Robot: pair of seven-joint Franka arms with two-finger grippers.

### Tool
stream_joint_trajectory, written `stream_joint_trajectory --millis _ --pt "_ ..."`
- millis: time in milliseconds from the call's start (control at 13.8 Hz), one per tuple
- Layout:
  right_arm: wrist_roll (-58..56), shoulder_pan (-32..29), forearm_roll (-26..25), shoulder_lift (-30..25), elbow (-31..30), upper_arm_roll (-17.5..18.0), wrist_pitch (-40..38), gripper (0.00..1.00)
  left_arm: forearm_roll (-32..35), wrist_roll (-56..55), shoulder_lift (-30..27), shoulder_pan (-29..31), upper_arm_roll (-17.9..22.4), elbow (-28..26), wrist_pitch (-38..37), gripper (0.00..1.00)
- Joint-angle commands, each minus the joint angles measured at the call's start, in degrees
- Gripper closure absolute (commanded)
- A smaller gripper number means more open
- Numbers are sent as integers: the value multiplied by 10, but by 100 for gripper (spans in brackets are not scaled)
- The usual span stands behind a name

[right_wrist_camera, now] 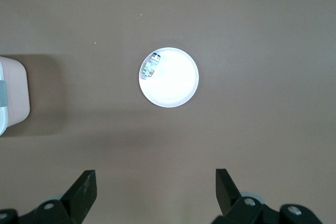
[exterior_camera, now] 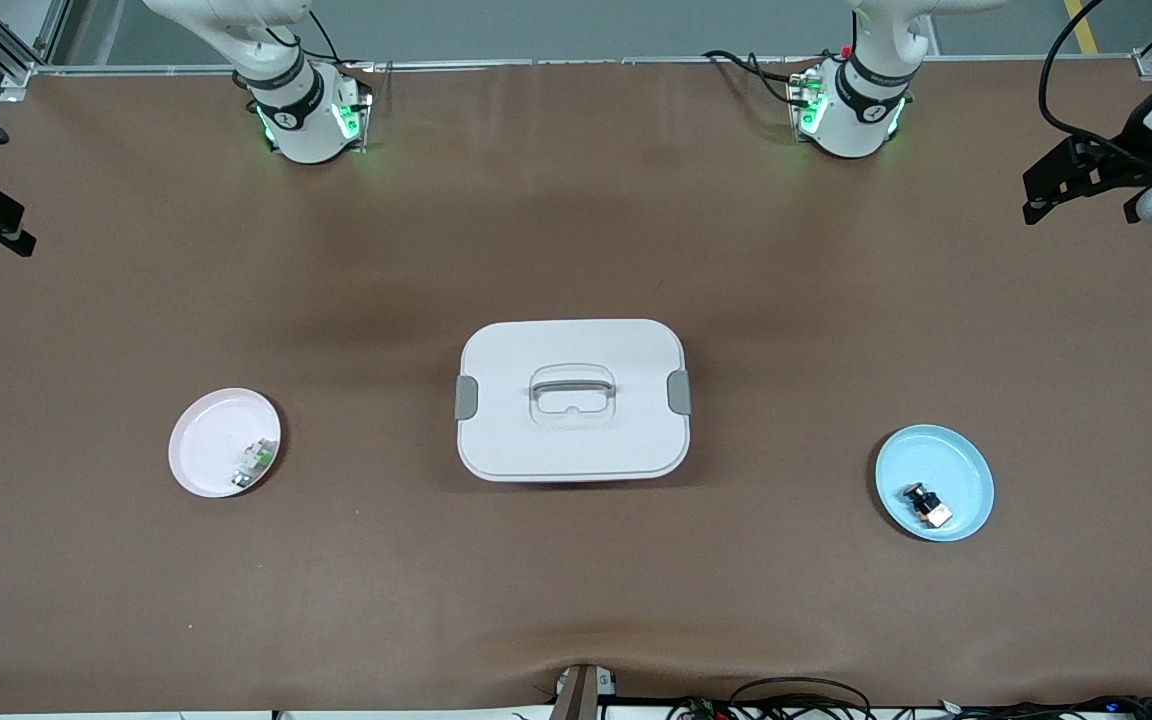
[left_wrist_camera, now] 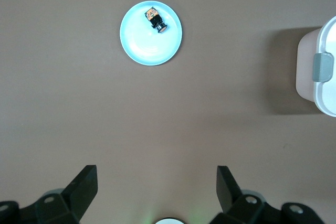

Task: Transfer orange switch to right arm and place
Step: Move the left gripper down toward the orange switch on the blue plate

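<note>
Listing the scene at task start: orange switch, lying on its side in the blue plate toward the left arm's end of the table, near the plate's rim on the side closest to the front camera; untouched. White-and-green part in the pink plate toward the right arm's end. White lidded box with grey latches and a recessed handle, between the two plates, well apart from each. Left gripper held high over bare table, jaws spread wide and empty, blue plate and switch in sight of its wrist camera. Right gripper likewise high, jaws released and empty, looking down on the pink plate; this arm waits. Hazards, as judgement: the switch is tiny and sits close to the sloped rim, so descending fingers may strike the plate edge, or tip or slide the plate. A grasp on the round knob could let the part roll or pop free. At handover, a small body leaves little free surface for the second gripper; mistimed release would likely drop it.
</note>
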Motion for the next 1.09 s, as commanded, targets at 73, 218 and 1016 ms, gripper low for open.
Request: stream_joint_trajectory --millis 73,218,1016 --pt "5 -15 1 -1 2 11 -4 0 4 2 1 2 -2 10 -9 0" --pt "6 -15 1 -1 2 11 -5 0 4 2 4 2 -2 10 -9 0" --pt "4 -12 2 -1 4 10 -25 0 0 110 158 6 -6 -36 218 0"
